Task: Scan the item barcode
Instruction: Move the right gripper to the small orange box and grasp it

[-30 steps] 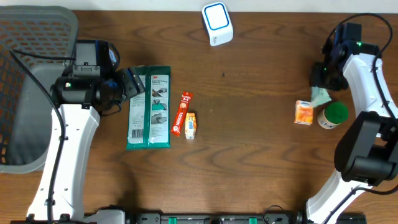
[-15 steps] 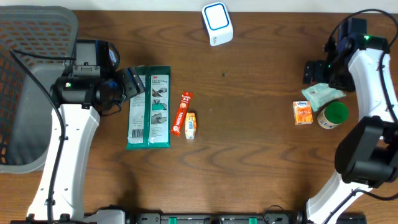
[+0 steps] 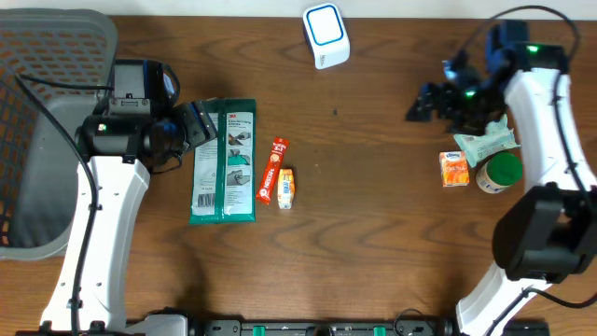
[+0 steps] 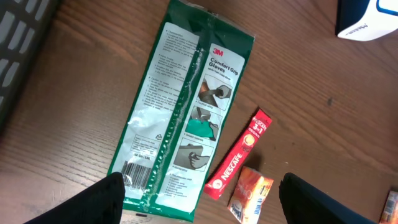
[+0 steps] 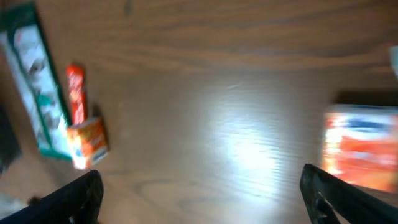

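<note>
A white and blue barcode scanner (image 3: pixel 325 35) stands at the table's far edge. My left gripper (image 3: pixel 201 126) hangs open over the top of a green 3M glove pack (image 3: pixel 224 161), whose barcode end shows between my fingers (image 4: pixel 93 202) in the left wrist view. A red Nescafe stick (image 3: pixel 272 171) and a small orange packet (image 3: pixel 286 188) lie beside the pack. My right gripper (image 3: pixel 427 101) is open and empty above bare wood, left of a pale tissue pack (image 3: pixel 485 145). Its wrist view is blurred, with an orange box (image 5: pixel 360 146) at the right.
A grey mesh basket (image 3: pixel 47 121) fills the left side. An orange box (image 3: pixel 455 169) and a green-lidded jar (image 3: pixel 501 174) sit by the tissue pack at the right. The scanner's corner (image 4: pixel 370 18) shows in the left wrist view.
My right gripper opened, let go of the tissue pack, and swung left away from it. The tissue pack now lies next to the orange box. The left arm has not moved.
</note>
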Robot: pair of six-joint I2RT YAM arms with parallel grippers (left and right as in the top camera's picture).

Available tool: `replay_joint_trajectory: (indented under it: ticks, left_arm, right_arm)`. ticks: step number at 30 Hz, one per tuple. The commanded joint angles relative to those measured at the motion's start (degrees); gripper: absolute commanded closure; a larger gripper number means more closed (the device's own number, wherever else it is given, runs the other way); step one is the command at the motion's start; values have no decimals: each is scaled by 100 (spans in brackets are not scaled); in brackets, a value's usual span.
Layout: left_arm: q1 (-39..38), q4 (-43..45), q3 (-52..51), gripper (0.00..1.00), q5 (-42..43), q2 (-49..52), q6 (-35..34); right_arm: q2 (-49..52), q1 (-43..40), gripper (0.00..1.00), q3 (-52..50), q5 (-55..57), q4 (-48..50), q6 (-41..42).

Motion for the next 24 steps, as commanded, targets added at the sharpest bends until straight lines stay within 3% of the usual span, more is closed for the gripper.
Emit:
replay_joint_trajectory:
  ticks: [1,8,14,20,24]
  left_arm:
    - [17,39,48,20,-35,-20,35]
    - [17,-92,48,20,-37,-20,37]
    - [17,-96,48,20,-35,-20,37]
    - [17,-96,48,20,-35,-20,37]
    - [17,-96,48,20,-37,-20,37]
  right_arm:
    - [-94,605,6,-52,-262,-50,-4]
    - [-94,2111,11,-280,-68,306,505]
    - [-94,3672,12,-728,1585,1475,1917]
    - [-92,4634,12,-1117,3180,2057,2568]
    - [-92,5069,12,-1528,3554,2426,2870]
